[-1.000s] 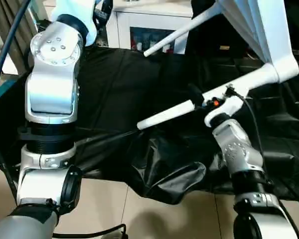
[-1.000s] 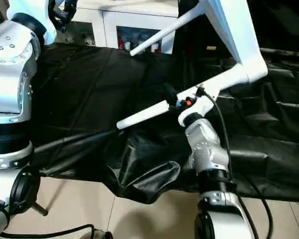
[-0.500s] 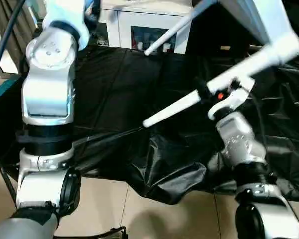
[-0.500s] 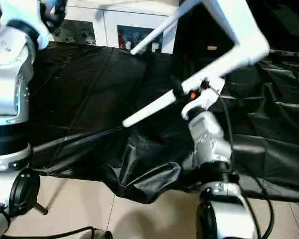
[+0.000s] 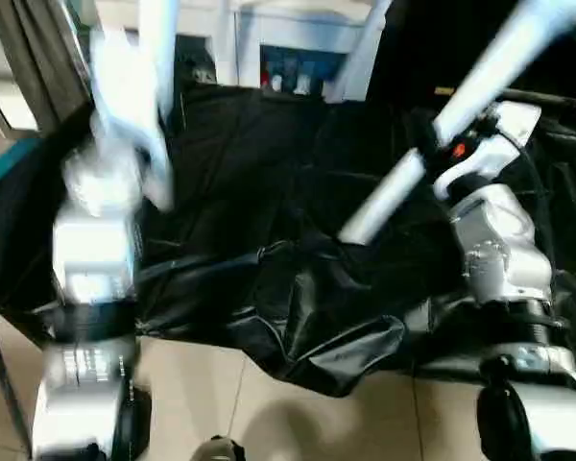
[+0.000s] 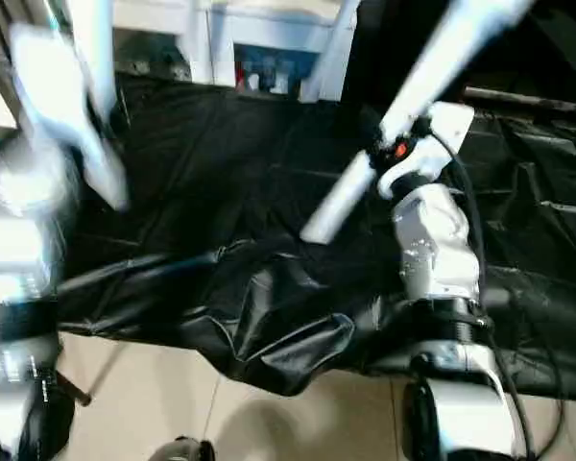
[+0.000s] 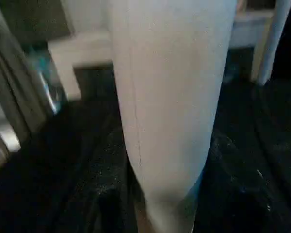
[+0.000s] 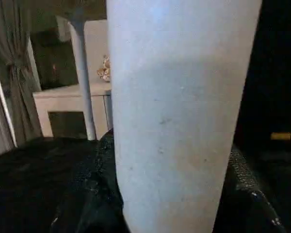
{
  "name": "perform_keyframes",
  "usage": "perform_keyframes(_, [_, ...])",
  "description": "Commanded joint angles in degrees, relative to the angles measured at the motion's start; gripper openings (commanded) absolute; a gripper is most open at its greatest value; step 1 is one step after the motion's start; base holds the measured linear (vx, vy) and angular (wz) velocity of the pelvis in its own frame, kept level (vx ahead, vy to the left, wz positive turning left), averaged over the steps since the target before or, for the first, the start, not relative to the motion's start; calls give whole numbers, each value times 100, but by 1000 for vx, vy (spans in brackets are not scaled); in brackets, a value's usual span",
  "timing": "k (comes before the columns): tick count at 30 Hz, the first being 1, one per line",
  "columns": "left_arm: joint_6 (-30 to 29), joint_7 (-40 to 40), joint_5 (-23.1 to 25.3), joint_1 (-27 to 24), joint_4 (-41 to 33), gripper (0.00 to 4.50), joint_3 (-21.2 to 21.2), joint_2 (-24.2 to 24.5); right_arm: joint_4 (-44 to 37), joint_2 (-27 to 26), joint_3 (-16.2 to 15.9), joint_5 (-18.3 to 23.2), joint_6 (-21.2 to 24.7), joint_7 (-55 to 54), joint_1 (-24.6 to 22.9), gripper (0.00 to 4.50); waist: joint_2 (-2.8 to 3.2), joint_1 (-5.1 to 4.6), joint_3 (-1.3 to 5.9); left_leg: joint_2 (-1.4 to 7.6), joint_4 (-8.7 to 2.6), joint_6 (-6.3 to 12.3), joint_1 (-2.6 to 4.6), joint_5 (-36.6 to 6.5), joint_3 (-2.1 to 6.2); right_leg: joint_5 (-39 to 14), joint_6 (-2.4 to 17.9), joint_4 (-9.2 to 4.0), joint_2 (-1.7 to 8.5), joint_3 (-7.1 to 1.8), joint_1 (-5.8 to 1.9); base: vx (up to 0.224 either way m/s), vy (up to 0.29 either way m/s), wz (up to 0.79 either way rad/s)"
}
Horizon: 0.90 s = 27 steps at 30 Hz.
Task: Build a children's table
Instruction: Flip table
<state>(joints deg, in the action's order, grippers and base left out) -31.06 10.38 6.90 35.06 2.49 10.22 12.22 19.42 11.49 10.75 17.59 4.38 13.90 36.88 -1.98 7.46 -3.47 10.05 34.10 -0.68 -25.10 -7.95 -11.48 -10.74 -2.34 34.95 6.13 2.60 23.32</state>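
Now right hand clamping table leg, tip above black cloth

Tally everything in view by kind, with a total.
legs: 3, though the blur on the left may hide a fourth
robot arms: 2
cabinet: 1
black cloth: 1
total: 7

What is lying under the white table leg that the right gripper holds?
Under that leg, held by the right gripper, lies a crumpled black cloth. Whatever the cloth covers cannot be seen.
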Motion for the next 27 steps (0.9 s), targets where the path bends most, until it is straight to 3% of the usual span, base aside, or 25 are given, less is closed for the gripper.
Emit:
perform_keyframes(1, [65, 20, 74, -27, -221, 169, -311, -25, -296, -127, -203, -89, 219, -124, -293, 168, 130, -54, 485, 281, -419, -95, 356, -1090, 125, -165, 1004, -305, 117, -135, -122, 0, 0, 0])
perform_keyframes(3, [115, 1, 91, -202, -254, 169, -325, -2, -592, -226, -381, -180, 322, -172, -564, 168, 115, -29, 485, 290, -453, -336, 402, -1471, 143, -311, 862, -319, 122, -139, -113, 0, 0, 0])
perform_keyframes(5, [138, -4, 99, -252, -259, 169, -320, 10, -685, -268, -458, -207, 342, -183, -666, 168, 110, -34, 472, 287, -476, -437, 399, -1678, 153, -440, 793, -336, 119, -145, -106, 0, 0, 0])
perform_keyframes(6, [192, -12, 123, -368, -270, 169, -305, 41, -895, -380, -633, -277, 432, -246, -892, 168, 112, -44, 447, 291, -517, -604, 429, -2143, 171, -792, 657, -380, 123, -153, -67, 0, 0, 0])
perform_keyframes(7, [205, -13, 125, -405, -281, 169, -304, 54, -970, -418, -677, -296, 480, -274, -954, 168, 98, -58, 427, 288, -540, -654, 420, -2333, 182, -984, 604, -401, 124, -155, -68, 0, 0, 0])
perform_keyframes(9, [266, -28, 137, -507, -262, 169, -308, 119, -1173, -569, -821, -335, 655, -356, -1100, 168, 73, -90, 383, 266, -568, -816, 444, -3066, 223, -1879, 428, -499, 156, -165, -31, 0, 0, 0])
perform_keyframes(11, [306, -35, 130, -548, -241, 169, -304, 146, -1260, -638, -890, -360, 744, -396, -1153, 168, 79, -123, 375, 263, -582, -876, 475, -3370, 253, -2291, 353, -551, 171, -179, 1, 0, 0, 0])
perform_keyframes(14, [634, 66, 95, -680, -60, 169, -381, 273, -1365, -789, -1078, -599, 1071, -629, -1244, 168, 83, -209, 381, 262, -596, -937, 465, -3539, 307, -2382, 344, -571, 164, -183, 13, 0, 0, 0])
perform_keyframes(15, [684, 86, 108, -697, -8, 169, -406, 298, -1348, -799, -1105, -643, 1159, -682, -1244, 168, 36, -234, 385, 262, -600, -945, 454, -3560, 311, -2372, 343, -565, 163, -184, 12, 0, 0, 0])
perform_keyframes(16, [700, 92, 118, -705, 18, 169, -419, 311, -1340, -802, -1118, -665, 1208, -709, -1244, 168, 77, -228, 383, 262, -601, -968, 466, -3598, 328, -2386, 346, -557, 163, -186, 23, 0, 0, 0])
perform_keyframes(18, [677, 110, 61, -730, 28, 169, -378, 305, -1269, -808, -1140, -681, 1241, -695, -1254, 168, 101, -268, 381, 264, -611, -1019, 479, -3758, 342, -2335, 369, -559, 144, -193, 48, 0, 0, 0])
perform_keyframes(19, [517, 234, -110, -786, -80, 169, -293, 315, -1238, -799, -1131, -693, 1220, -665, -1288, 224, 99, -281, 378, 264, -613, -1035, 484, -3832, 350, -2357, 372, -561, 140, -189, 54, 0, 0, 0])
perform_keyframes(22, [322, 268, -261, -870, -248, 239, -144, 318, -1238, -788, -1072, -706, 1204, -637, -1336, 243, 75, -298, 383, 261, -606, -1033, 493, -3975, 363, -2416, 404, -569, 143, -185, 57, 0, 0, 0])
perform_keyframes(25, [423, 251, -247, -1010, -274, 248, -119, 433, -1293, -790, -1014, -736, 1233, -668, -1391, 280, 62, -322, 380, 260, -624, -1000, 428, -3901, 381, -2434, 428, -570, 164, -179, 13, 0, 0, 0])
perform_keyframes(27, [552, 290, -325, -1222, -358, 280, -23, 485, -1410, -783, -960, -739, 1239, -709, -1481, 302, 15, -324, 397, 255, -616, -919, 413, -3685, 363, -2289, 472, -545, 171, -175, -20, 0, 0, 0])
